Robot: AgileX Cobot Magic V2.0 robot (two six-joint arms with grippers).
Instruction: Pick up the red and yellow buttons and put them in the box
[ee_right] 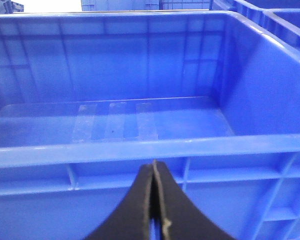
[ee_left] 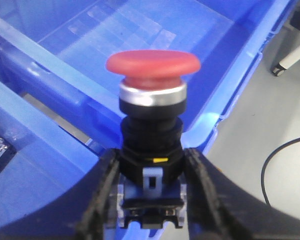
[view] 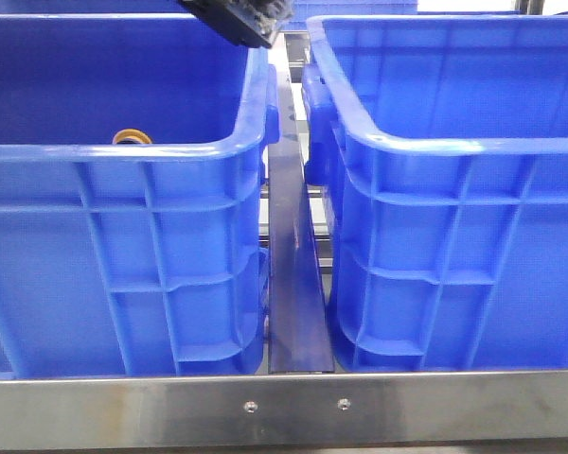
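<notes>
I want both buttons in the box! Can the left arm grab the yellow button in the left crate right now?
Probably not yet. The left gripper already has its fingers shut on the red button, so they are full. The yellow button only peeks over the left crate's rim, deep inside.

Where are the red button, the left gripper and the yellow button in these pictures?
red button (ee_left: pixel 152 63), left wrist view, on its domed cap.
left gripper (ee_left: pixel 151 200), left wrist view, midway between the fingertips.
yellow button (view: pixel 131 138), front view, on its visible cap edge.
</notes>
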